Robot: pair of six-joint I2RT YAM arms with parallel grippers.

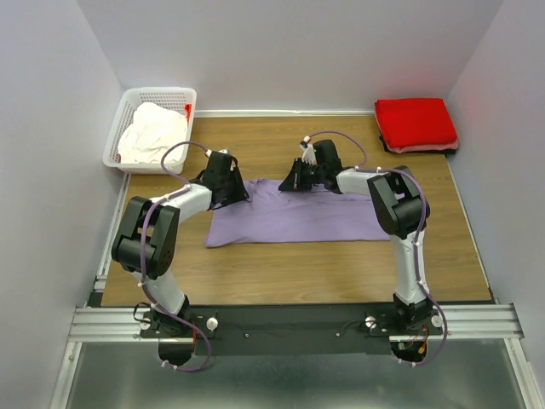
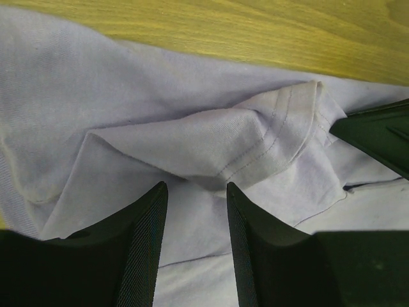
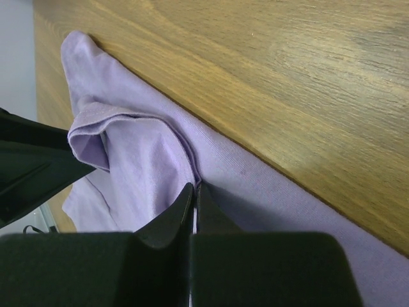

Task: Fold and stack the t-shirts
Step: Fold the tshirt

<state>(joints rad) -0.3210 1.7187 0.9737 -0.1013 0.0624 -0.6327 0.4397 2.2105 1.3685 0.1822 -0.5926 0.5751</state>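
Far left, I see the cream-white t-shirt [image 1: 153, 132] heaped loosely in the white basket [image 1: 115, 145]. The lavender t-shirt [image 1: 298, 220] lies mid-table [image 1: 298, 268] as a wide, mostly flat band, smooth along its near edge and rumpled along its far edge. At its far-left corner my left gripper [image 2: 195, 190] sits low with its fingers spread, just short of a puckered sleeve hem [image 2: 281, 128] with double stitching. Farther right along that far edge, my right gripper [image 3: 193, 187] has its fingers pressed together, pinching a raised ridge of the lavender cloth. In the far-right corner the red t-shirt [image 1: 415, 122] rests as a neat folded square.
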